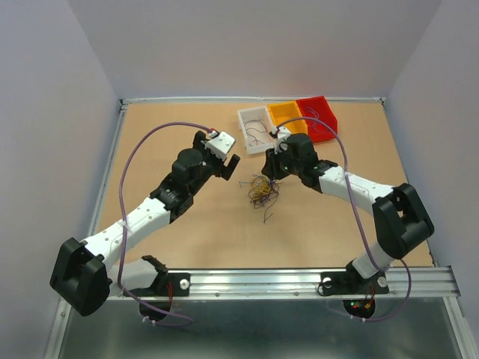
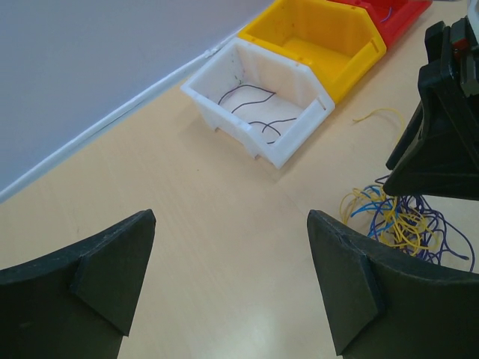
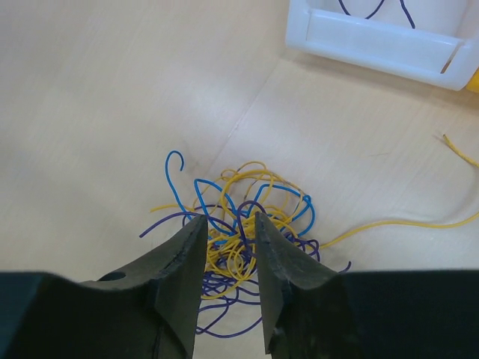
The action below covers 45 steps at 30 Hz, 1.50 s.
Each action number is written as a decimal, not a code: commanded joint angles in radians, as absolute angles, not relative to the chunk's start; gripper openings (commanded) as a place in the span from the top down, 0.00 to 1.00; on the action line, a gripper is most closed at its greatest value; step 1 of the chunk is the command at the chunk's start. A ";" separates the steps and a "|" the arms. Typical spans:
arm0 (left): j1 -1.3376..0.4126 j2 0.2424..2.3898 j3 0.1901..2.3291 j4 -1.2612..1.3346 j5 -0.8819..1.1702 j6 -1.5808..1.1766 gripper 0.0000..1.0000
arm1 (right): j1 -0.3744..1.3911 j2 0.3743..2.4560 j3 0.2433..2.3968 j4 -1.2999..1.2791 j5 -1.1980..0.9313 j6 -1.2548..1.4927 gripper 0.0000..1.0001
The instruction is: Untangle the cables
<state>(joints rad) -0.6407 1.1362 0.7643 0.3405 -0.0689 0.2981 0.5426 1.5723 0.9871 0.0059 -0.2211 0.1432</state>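
The cables (image 1: pixel 262 191) lie as a small clump of thin yellow, blue and dark purple wires on the wooden table, between the two arms. My right gripper (image 1: pixel 272 169) hangs just over the clump's far side. In the right wrist view the gripper (image 3: pixel 230 219) is open by a narrow gap, with the cables (image 3: pixel 248 173) showing between and beyond its fingers. I cannot tell whether it touches them. My left gripper (image 1: pixel 229 164) is wide open and empty, left of the clump. In the left wrist view (image 2: pixel 232 224) the cables (image 2: pixel 404 221) lie to the right.
A white bin (image 1: pixel 245 120) holding a few purple wires (image 2: pixel 251 105), a yellow bin (image 1: pixel 287 117) and a red bin (image 1: pixel 320 114) stand in a row at the back. A loose yellow strand (image 3: pixel 404 224) runs right from the clump. Grey walls enclose the table.
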 commanded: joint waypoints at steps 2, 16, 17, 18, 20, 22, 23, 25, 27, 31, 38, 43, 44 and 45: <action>-0.638 1.120 0.752 0.426 -0.072 0.304 0.07 | 0.540 1.600 1.063 0.003 -0.222 0.120 0.78; -0.637 1.029 0.673 0.469 0.213 0.322 0.08 | 0.578 1.260 0.911 0.175 -0.471 0.187 0.99; -0.635 1.022 0.664 0.469 0.253 0.319 0.08 | 0.578 1.193 0.875 0.196 -0.485 0.201 0.99; -0.632 1.014 0.661 0.469 0.276 0.321 0.08 | 0.578 1.165 0.861 0.215 -0.497 0.228 0.99; -0.630 0.994 0.646 0.472 0.348 0.325 0.07 | 0.578 1.094 0.827 0.247 -0.517 0.248 0.99; -0.629 0.979 0.637 0.476 0.397 0.333 0.07 | 0.578 1.059 0.812 0.261 -0.518 0.265 0.99; -0.626 0.974 0.632 0.472 0.449 0.337 0.07 | 0.578 1.042 0.802 0.264 -0.522 0.268 0.99; -0.624 0.960 0.621 0.474 0.498 0.351 0.07 | 0.578 1.037 0.798 0.267 -0.528 0.268 1.00; -0.624 0.957 0.617 0.474 0.555 0.359 0.07 | 0.578 1.038 0.801 0.267 -0.528 0.271 0.99; -0.624 0.959 0.615 0.476 0.601 0.365 0.07 | 0.578 1.063 0.811 0.282 -0.520 0.281 1.00; -0.624 1.049 0.663 0.532 0.687 0.298 0.08 | 0.578 1.085 0.822 0.333 -0.543 0.307 0.99; -0.624 1.130 0.684 0.584 0.736 0.253 0.10 | 0.578 1.086 0.824 0.359 -0.540 0.322 0.99; -0.626 1.143 0.690 0.594 0.744 0.242 0.11 | 0.578 1.088 0.824 0.362 -0.538 0.324 0.99; -0.624 1.153 0.692 0.606 0.749 0.239 0.11 | 0.580 1.089 0.825 0.364 -0.538 0.325 0.99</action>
<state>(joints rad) -0.6308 1.1301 0.6380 0.4984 0.6815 0.2886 0.5716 1.0931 0.8196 0.2707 -0.5243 0.3077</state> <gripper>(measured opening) 0.897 0.012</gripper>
